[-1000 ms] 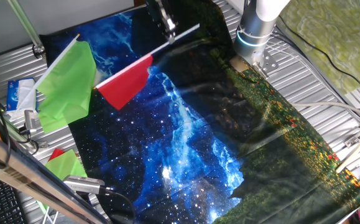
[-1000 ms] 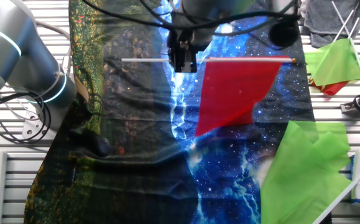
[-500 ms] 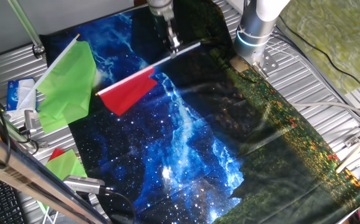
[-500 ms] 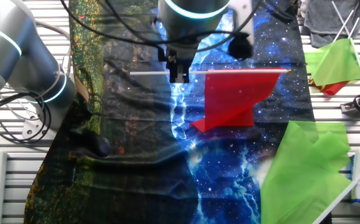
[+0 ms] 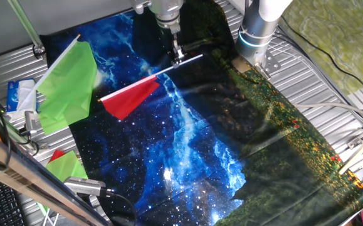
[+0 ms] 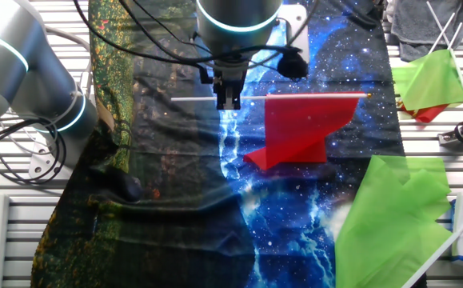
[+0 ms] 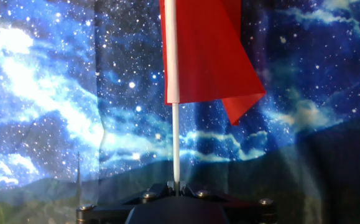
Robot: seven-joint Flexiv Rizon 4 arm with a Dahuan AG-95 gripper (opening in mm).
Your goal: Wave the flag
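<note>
Since a second ago, the gripper [image 5: 178, 58] is being seen lower and nearer the cloth, and the flag [image 5: 131, 98] is being carried flatter, with its red sheet hanging less far than before. In the other fixed view the gripper [image 6: 229, 100] is being shown closed on the white stick, near the bare end, while the red sheet [image 6: 303, 128] is being held out to one side of it, with its lower corner folded and drooping toward the galaxy-print cloth [image 6: 295, 216]. In the hand view the stick is being seen running straight away from the gripper, with the flag [image 7: 207, 56] spreading beyond it over the cloth [image 7: 55, 112].

Room around the flag is being limited on one side: the large light-green flag [image 5: 68, 85] is lying near the stick's far tip, at the cloth's edge, and a small green-and-red flag [image 6: 427, 84] is lying beyond the cloth's border on the slatted bench [image 5: 306, 81]. Toward the dark landscape half of the cloth, open surface is being left. The arm's base [image 5: 256, 31] is standing at the cloth's far edge.
</note>
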